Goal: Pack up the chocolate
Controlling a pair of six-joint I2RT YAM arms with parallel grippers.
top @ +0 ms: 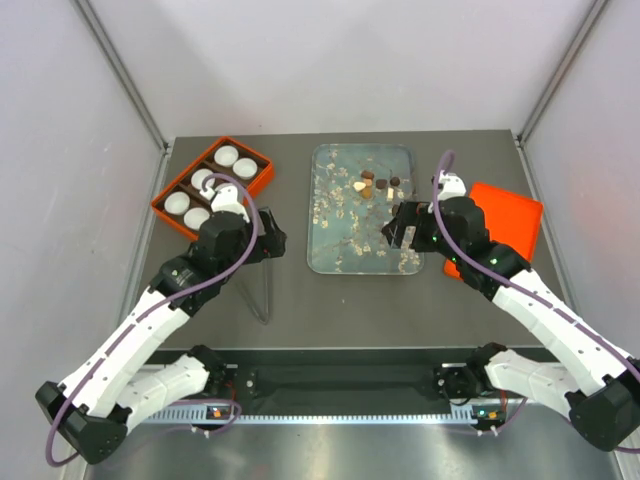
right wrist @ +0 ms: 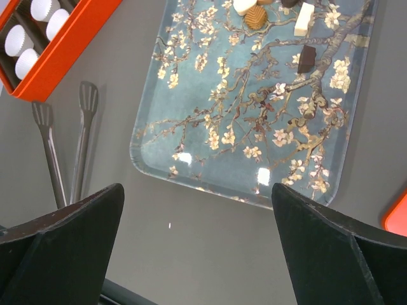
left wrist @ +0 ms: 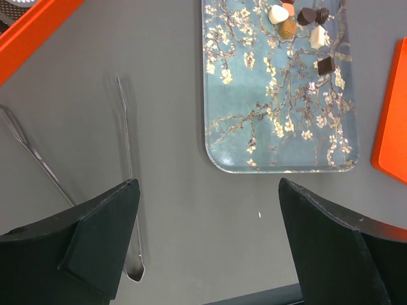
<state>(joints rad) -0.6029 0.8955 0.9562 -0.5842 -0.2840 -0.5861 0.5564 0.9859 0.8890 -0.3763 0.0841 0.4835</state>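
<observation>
Several small chocolates [top: 375, 186], dark brown, tan and cream, lie at the far end of a glassy blossom-print tray [top: 345, 245]. They also show in the left wrist view [left wrist: 299, 19] and the right wrist view [right wrist: 280, 22]. An orange box [top: 190, 171] with white paper cups [top: 226, 155] stands at the back left. My left gripper [top: 268, 240] is open and empty above bare table, between the box and the tray [left wrist: 280, 127]. My right gripper [top: 397, 230] is open and empty over the tray's near right part [right wrist: 210, 146].
Metal tongs [top: 262, 290] lie on the table left of the tray, by my left gripper [left wrist: 127, 159] [right wrist: 63, 146]. An orange lid [top: 505, 220] lies right of the tray. Grey walls enclose the table on three sides.
</observation>
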